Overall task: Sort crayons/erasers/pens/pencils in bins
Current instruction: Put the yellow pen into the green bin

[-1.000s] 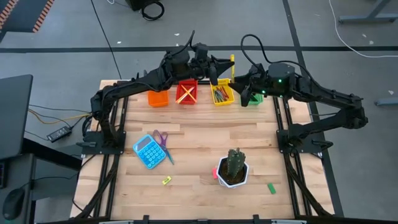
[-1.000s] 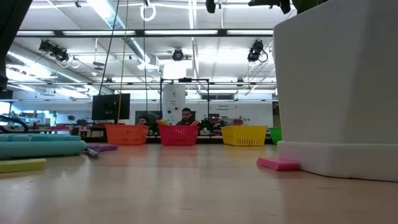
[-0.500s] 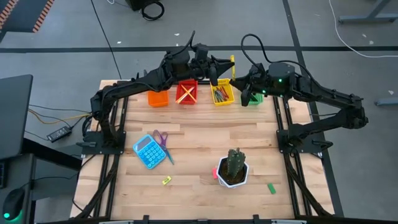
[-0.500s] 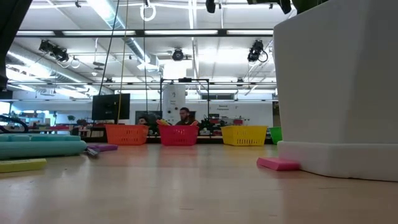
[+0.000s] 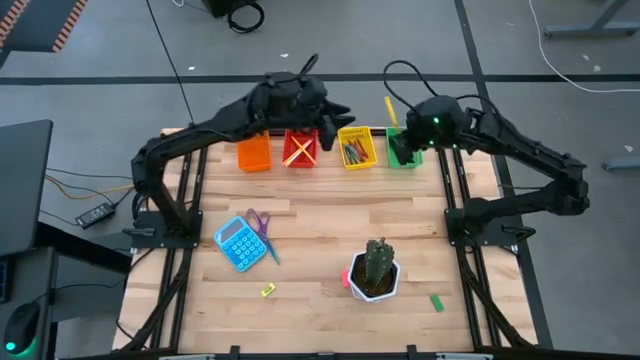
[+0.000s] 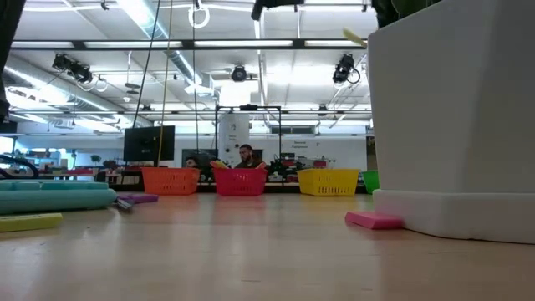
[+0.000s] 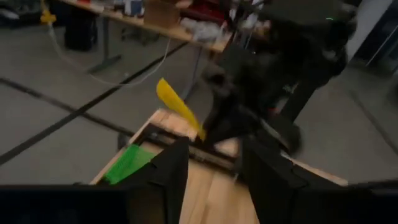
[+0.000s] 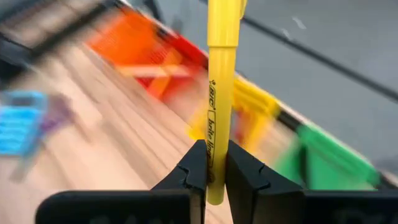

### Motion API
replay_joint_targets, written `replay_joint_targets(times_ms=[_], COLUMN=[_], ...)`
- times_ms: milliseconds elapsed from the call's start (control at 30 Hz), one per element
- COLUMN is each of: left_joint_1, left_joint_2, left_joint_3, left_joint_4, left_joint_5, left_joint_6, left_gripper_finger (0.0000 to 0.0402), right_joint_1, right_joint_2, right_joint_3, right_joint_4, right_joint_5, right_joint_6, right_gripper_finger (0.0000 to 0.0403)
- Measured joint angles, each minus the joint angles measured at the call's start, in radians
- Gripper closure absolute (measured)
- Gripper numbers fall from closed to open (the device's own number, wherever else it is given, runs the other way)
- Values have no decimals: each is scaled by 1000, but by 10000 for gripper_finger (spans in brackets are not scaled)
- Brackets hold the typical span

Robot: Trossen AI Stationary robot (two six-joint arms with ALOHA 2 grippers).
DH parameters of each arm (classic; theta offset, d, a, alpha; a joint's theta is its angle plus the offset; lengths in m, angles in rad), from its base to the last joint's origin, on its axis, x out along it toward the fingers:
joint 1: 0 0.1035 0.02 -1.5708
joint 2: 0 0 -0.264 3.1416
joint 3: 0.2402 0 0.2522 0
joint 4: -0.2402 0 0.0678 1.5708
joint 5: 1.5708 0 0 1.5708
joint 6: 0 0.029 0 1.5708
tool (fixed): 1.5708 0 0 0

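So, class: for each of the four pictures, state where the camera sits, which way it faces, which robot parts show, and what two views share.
High: overhead, looking straight down; both arms, four bins at the far edge.
Low: at table height, looking level across to the bins; white cactus pot close by, arms barely showing at the top.
Left wrist: on the left arm, facing the right arm; own jaws open, empty.
Right wrist: on the right arm, facing the bins; the right gripper clamps the yellow pen.
Shared: that pen shows in both wrist views.

Four bins in a row at the table's far edge: orange bin [image 5: 254,155], red bin [image 5: 300,148], yellow bin [image 5: 356,148], green bin [image 5: 404,152]
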Motion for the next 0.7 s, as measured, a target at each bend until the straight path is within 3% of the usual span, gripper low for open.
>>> replay_joint_targets(times_ms=[133,333,467,700], left_joint_1=[-1,-20,-44,-102], left_joint_2=[-55,-136,-177,-199], left_joint_3=[0,2,1,1], left_joint_4=[-52,-54,-64,-115], left_joint_5=[0,1,1,2], left_joint_6=[31,27,26,34], left_gripper_finger=[237,245,252,264], right_joint_1=[-146,-326,-398,-462], right_joint_2=[54,231,356,496], right_joint_3=[0,0,0,0], right_joint_4=[-142,-228,-243,-246], right_joint_5=[-41,-152,-161,-176], right_joint_6=[-65,-190,-265,-358], right_gripper_finger=[362,360,346,358])
